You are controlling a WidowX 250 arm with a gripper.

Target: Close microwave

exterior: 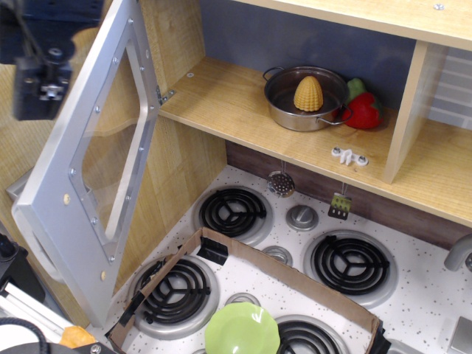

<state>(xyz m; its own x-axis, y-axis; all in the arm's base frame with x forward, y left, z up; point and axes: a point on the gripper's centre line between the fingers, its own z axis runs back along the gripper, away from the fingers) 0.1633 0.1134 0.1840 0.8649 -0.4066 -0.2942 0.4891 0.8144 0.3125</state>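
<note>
The microwave [221,88] door [88,162] hangs wide open; the gripper [40,81] sits far left behind it, its opening unclear.

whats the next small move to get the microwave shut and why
Probably push the gripper rightward into the outer face of the microwave door. The door stands wide open, swung out to the left of the compartment holding the pot with corn, and the gripper sits behind the door's upper outer side, so a sideways push should swing it on its hinge.
</note>
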